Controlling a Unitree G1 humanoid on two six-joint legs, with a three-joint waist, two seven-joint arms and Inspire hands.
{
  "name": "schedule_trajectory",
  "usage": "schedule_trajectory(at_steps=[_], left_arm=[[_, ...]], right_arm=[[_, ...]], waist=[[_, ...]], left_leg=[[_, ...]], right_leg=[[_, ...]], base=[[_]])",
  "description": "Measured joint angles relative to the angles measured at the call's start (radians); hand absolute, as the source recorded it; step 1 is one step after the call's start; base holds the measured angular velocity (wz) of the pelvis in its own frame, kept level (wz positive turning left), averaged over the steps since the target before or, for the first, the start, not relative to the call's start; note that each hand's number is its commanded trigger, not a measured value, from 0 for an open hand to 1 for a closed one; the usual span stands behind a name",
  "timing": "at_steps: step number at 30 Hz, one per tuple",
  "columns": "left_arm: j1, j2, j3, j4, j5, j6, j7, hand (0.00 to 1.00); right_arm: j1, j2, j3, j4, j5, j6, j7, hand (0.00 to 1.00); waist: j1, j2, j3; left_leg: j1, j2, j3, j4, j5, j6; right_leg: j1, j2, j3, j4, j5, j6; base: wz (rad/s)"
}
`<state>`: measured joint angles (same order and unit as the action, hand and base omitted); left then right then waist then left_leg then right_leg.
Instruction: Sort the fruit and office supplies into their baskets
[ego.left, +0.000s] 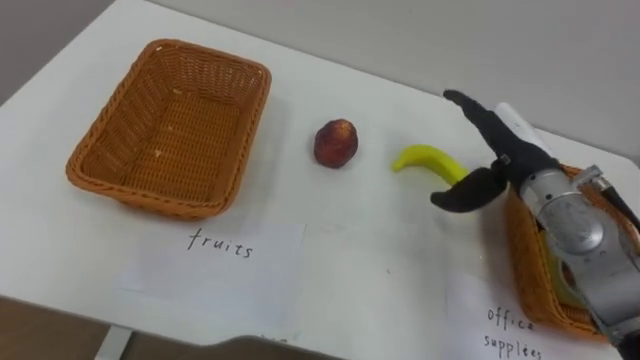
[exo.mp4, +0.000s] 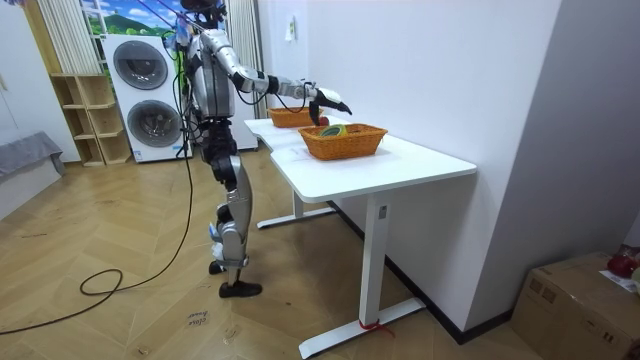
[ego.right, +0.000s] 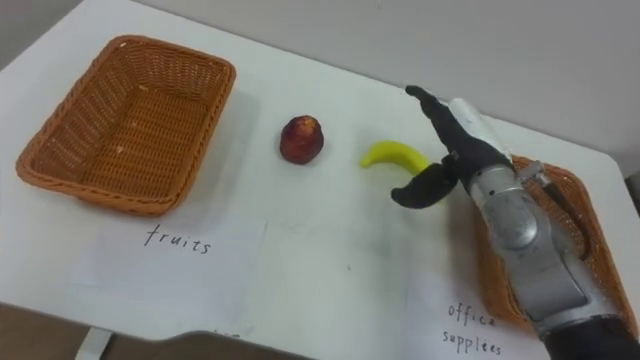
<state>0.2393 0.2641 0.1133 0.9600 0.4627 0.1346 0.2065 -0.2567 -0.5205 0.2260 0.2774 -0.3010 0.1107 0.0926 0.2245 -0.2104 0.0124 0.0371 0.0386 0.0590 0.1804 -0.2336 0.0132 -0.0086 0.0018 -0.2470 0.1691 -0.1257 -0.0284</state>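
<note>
right hand (ego.left: 508, 165) spread wide and empty, poised at the right end of the banana (ego.left: 425, 160) lying on the counter (ego.left: 350, 250) near the red fruit (ego.left: 336, 143); best to lower squarely, wrap the banana's middle, then carry it left to the empty fruit basket (ego.left: 175, 130).

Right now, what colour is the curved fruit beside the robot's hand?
Yellow; the banana shows best in the left eye view.
</note>
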Motion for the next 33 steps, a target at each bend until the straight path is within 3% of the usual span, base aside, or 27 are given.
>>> schedule_trajectory(at_steps=[14,25,26,33], left_arm=[[-0.017,0.000,-0.017,-0.002,0.003,0.003,0.023,0.00],[-0.030,0.000,-0.017,0.001,0.004,-0.011,0.026,0.00],[-0.035,0.000,-0.017,0.002,0.004,-0.012,0.026,0.00],[-0.047,-0.001,-0.017,0.008,0.004,-0.011,0.023,0.00]], right_arm=[[-0.078,0.009,0.038,0.231,-0.087,-0.003,0.017,0.00],[-0.078,0.009,0.038,0.233,-0.133,-0.003,0.017,0.00],[-0.078,0.009,0.038,0.233,-0.145,-0.003,0.017,0.00],[-0.081,0.019,0.038,0.233,-0.219,-0.003,0.018,0.00]], waist=[[0.009,0.006,0.0048],[0.024,0.002,0.0051],[0.029,0.007,0.0089],[0.033,0.013,0.0126]], left_leg=[[-0.008,0.000,-0.010,0.008,0.001,-0.001],[-0.010,0.000,-0.010,0.012,0.003,-0.003],[-0.011,0.000,-0.010,0.015,0.003,-0.003],[-0.018,-0.001,-0.020,0.016,0.003,-0.003]], right_leg=[[-0.004,-0.004,0.001,-0.004,0.000,0.000],[-0.002,-0.004,-0.001,-0.001,0.001,-0.002],[-0.001,-0.004,-0.001,-0.001,0.001,-0.002],[-0.002,-0.002,-0.003,-0.001,0.002,-0.003]], base=[[0.01],[0.00],[0.00],[0.03]])
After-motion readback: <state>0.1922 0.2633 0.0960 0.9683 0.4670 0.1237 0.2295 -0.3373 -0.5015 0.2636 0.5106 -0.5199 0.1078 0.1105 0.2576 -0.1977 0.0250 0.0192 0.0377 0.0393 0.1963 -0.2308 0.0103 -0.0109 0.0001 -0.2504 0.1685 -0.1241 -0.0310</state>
